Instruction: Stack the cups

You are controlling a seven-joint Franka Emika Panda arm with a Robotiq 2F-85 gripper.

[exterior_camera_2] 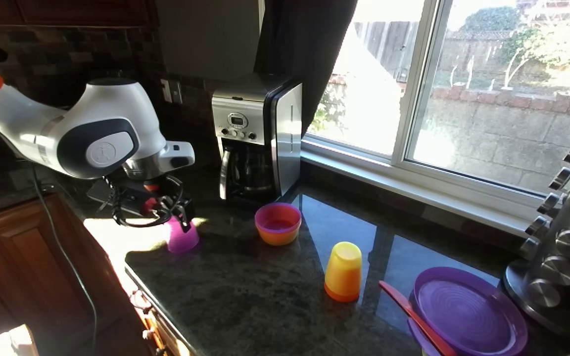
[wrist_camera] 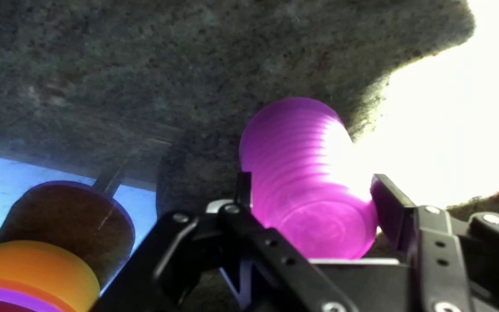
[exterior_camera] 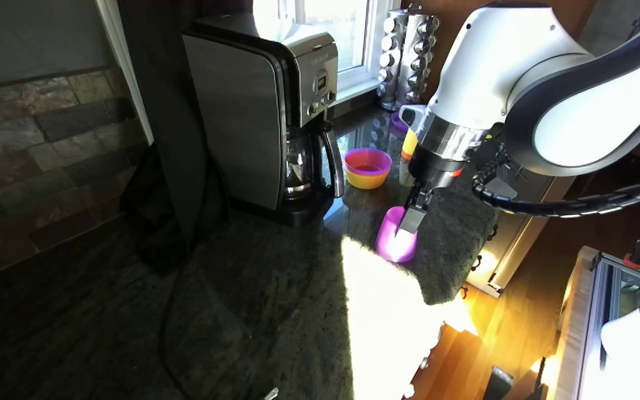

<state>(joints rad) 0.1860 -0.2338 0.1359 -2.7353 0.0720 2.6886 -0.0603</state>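
At five o'clock from pink-rimmed bowl (exterior_camera: 365,180) in an exterior view: magenta cup (exterior_camera: 390,236), base up, between fingers (wrist_camera: 390,203) of gripper (wrist_camera: 311,186); whether clenched or slack, impossible to say. Probably light, springy, slightly slippery, hardly fragile. Best grasped squarely across mid-wall, gently.

An exterior view looked down across the counter (exterior_camera: 270,300), coffee maker (exterior_camera: 253,119) at eleven o'clock; an exterior view faced the window (exterior_camera_2: 463,113) at two. Both, well back, shared the magenta cup (exterior_camera: 392,240); the wrist view faced down, close above it.
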